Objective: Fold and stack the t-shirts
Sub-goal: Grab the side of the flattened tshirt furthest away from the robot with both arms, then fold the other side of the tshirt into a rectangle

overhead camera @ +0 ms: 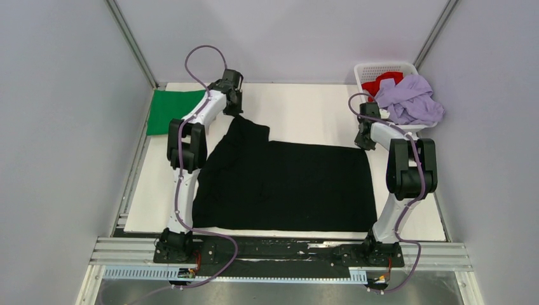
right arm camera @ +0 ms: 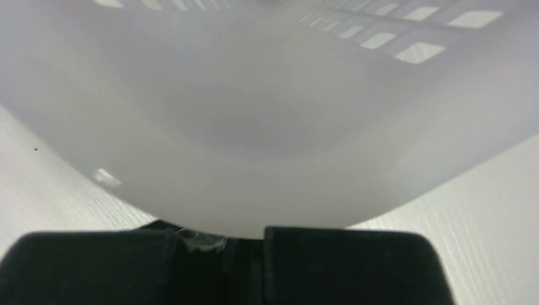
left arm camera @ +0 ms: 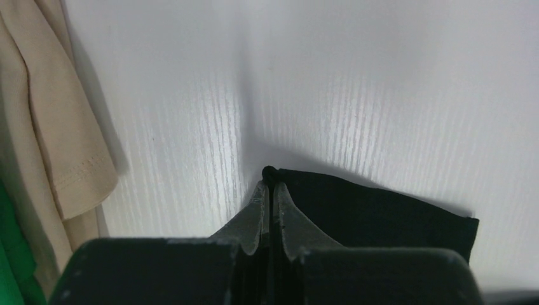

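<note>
Top external view has the black t-shirt [overhead camera: 286, 184] spread across the middle of the tabletop [overhead camera: 305, 108], mostly flat, with its far left corner drawn up off the surface to the left tool [overhead camera: 236, 111]. In the left wrist view that tool's fingers are pressed together, with a fold of black cloth pinched between them. The right tool [overhead camera: 364, 141] sits low at the shirt's far right corner, just beside the basket [overhead camera: 368, 68]. Its wrist view is filled by the basket's white wall, so although its fingers are almost together, I cannot tell whether they have any cloth. A green t-shirt [overhead camera: 171, 109] lies flat at the far left of the tabletop, a tan t-shirt [left arm camera: 44, 127] shows beside it in the left wrist view, and a red t-shirt [overhead camera: 384, 81] and a lilac t-shirt [overhead camera: 410, 101] are heaped in the basket. The step in hand looks like taking both far corners of the black shirt for its first fold. The next move probably calls for a sure hold on the right corner. Both corners would then rise evenly and travel toward the near edge, clear of the basket.
</note>
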`<control>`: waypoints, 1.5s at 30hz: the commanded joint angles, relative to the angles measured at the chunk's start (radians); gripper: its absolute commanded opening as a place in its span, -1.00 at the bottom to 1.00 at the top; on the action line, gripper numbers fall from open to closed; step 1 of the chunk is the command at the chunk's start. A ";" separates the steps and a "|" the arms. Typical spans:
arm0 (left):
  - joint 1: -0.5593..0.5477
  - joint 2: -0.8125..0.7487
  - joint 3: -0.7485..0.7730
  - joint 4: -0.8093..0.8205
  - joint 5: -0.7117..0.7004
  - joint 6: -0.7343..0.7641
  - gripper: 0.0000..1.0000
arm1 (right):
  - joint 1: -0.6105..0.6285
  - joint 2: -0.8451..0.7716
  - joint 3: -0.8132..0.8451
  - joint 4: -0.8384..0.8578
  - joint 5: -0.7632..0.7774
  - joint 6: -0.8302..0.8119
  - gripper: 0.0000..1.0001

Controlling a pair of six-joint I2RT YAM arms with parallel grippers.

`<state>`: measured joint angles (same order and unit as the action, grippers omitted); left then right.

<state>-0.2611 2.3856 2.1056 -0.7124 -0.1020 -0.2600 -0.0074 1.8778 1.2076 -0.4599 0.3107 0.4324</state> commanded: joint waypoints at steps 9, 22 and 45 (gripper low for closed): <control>-0.003 -0.410 -0.360 0.225 0.205 0.033 -1.00 | 0.060 -0.143 -0.074 0.107 -0.022 -0.129 -1.00; -0.102 -0.930 -0.921 0.325 0.234 -0.037 -1.00 | 0.139 -0.432 -0.248 -0.002 -0.028 -0.082 -1.00; -0.187 -1.660 -1.365 -0.030 0.150 -0.396 -1.00 | 0.138 -0.813 -0.472 -0.066 0.063 -0.110 -1.00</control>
<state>-0.4438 0.8104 0.7433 -0.6415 0.0746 -0.5735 0.1307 1.1393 0.7532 -0.5678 0.3004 0.3557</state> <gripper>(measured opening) 0.008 0.007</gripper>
